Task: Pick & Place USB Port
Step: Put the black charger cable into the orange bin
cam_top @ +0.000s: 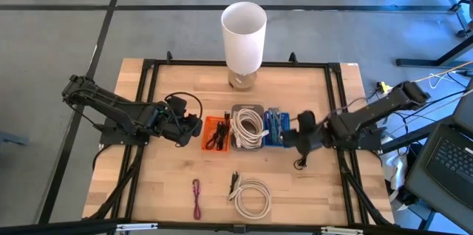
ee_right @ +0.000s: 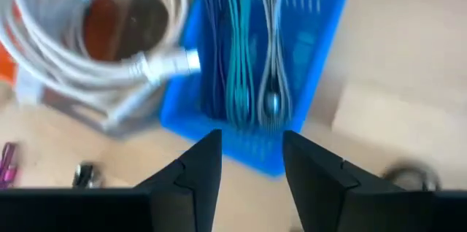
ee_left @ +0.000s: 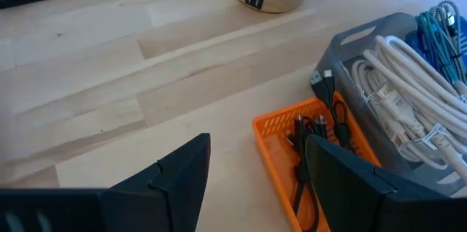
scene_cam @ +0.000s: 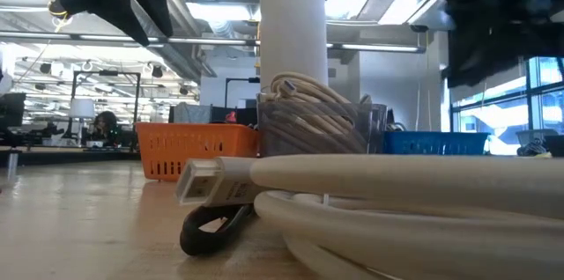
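Overhead layout. Three bins sit side by side at the middle of the table (cam_top: 162,183): an orange bin (cam_top: 216,133) with dark cables, a grey bin (cam_top: 248,125) with a coil of white cable, and a blue bin (cam_top: 274,127) with teal and grey cables. A white lamp (cam_top: 243,32) stands behind them.

Loose items. Toward the front edge lie a coiled white cable (cam_top: 253,196) with a dark plug (cam_top: 234,182) just beside it, and a short magenta cable (cam_top: 196,197) to their left. A small dark cable (cam_top: 301,163) rests near the right gripper. Which of these is the USB piece you cannot settle from here; the white cable's plug is probably the nearest candidate.

Grippers. The left gripper (cam_top: 189,127) hangs just beside the orange bin, fingers spread and holding nothing. The right gripper (cam_top: 290,139) hovers at the blue bin's front corner, fingers likewise parted and empty.

Handling. Expect any of these cables to be light and limp: the cord will sag and trail, and a smooth jacket may slip. Take hold at the stiff moulded plug, across its flat sides, not on the cord. Lift slowly so that the coil does not snag a bin rim.
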Robot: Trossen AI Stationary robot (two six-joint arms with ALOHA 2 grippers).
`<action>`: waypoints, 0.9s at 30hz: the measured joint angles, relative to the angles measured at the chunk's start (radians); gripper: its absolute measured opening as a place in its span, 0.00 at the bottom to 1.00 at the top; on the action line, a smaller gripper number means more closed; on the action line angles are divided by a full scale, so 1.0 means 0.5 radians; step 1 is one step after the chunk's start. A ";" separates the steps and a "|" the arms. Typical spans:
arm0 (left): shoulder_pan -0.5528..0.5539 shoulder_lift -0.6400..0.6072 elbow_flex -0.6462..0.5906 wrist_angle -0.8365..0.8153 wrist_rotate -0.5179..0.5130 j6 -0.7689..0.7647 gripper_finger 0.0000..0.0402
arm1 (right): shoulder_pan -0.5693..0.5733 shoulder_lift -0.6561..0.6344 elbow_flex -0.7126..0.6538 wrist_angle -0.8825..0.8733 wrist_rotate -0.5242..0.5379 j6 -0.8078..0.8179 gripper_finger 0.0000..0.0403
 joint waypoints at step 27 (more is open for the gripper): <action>0.005 0.001 0.000 0.008 -0.041 0.069 0.53 | 0.426 0.522 -0.003 -0.261 -0.474 0.976 0.55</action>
